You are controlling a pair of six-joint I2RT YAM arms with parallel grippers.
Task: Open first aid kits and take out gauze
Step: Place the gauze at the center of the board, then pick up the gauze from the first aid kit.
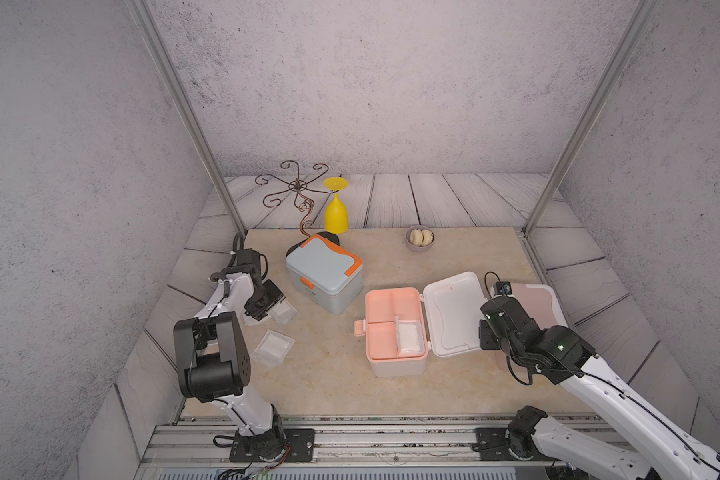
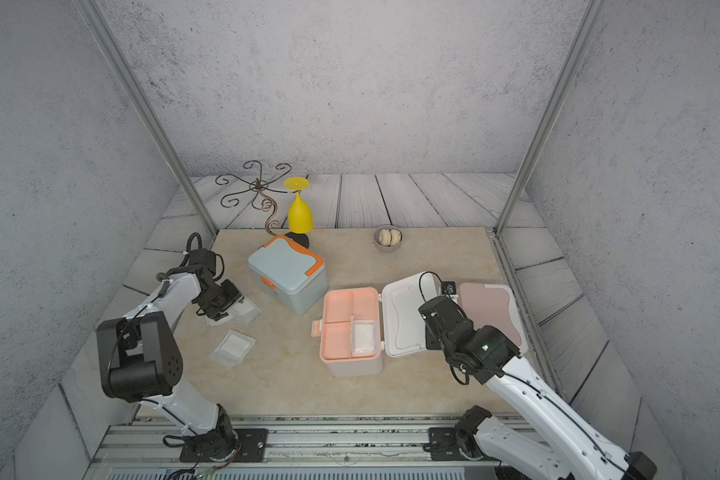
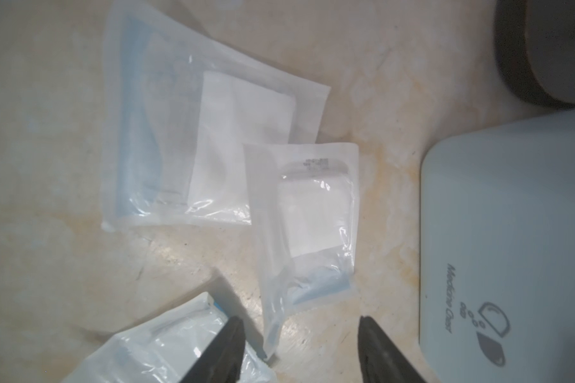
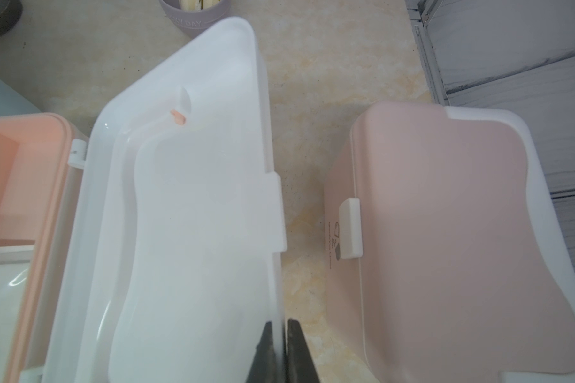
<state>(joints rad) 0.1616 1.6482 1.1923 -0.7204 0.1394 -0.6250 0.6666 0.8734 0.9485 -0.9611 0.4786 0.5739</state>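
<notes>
Three first aid kits stand on the table. The grey-blue kit (image 1: 324,272) with orange trim is closed, and so is the pink kit (image 4: 445,232) at the right. Between them the white kit (image 1: 393,328) stands open, showing a peach tray with one gauze packet (image 1: 410,338) inside. My right gripper (image 4: 283,328) is shut on the rim of its white lid (image 4: 193,199). Three gauze packets (image 3: 213,142) (image 3: 309,225) (image 3: 166,348) lie on the table at the left. My left gripper (image 3: 301,335) hovers open over them, with nothing between its fingers.
A grey bowl (image 1: 420,237) with pale round pieces sits at the back right. A yellow goblet (image 1: 336,212) hangs upside down from a curly metal stand (image 1: 298,187) behind the grey-blue kit. Metal frame posts rise at the table's back corners.
</notes>
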